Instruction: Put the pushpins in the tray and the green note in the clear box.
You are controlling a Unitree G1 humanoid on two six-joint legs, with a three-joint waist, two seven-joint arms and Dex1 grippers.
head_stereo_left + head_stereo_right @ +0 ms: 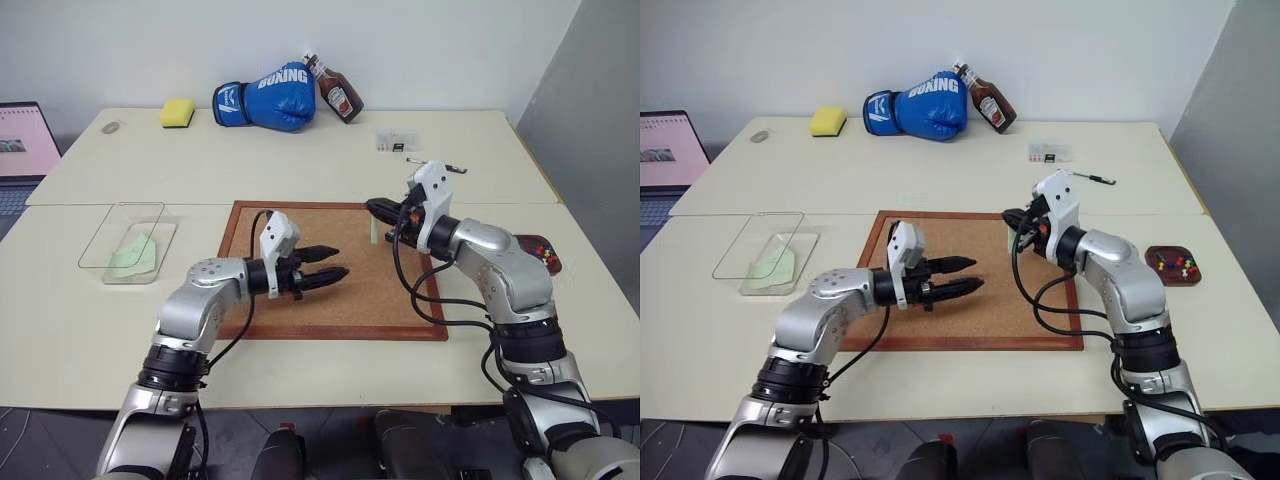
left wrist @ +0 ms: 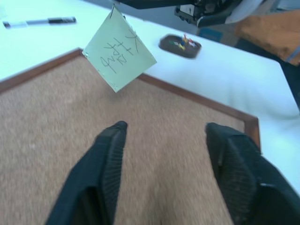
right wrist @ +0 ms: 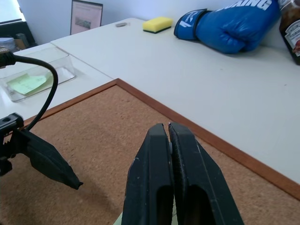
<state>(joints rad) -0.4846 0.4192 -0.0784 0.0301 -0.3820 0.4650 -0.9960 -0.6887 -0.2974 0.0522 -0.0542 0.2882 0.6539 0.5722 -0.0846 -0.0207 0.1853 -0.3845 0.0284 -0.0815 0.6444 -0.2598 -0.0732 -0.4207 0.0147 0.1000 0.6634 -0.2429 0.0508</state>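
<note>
My right gripper [image 3: 169,133] pinches the green note [image 2: 119,52] above the corkboard [image 1: 380,290]; my left gripper [image 2: 164,136] is spread wide, empty.

"BOXING" on blue glove [image 1: 268,97]

The corkboard [image 1: 330,270] is rough, matt cork in a smooth wood frame. The note [image 2: 119,49] is thin matt paper with pen marks. The box [image 1: 130,245] is clear, glossy plastic. The glove [image 1: 268,97] looks like shiny leather, perhaps synthetic. The sponge [image 1: 178,112] is porous foam.
</note>
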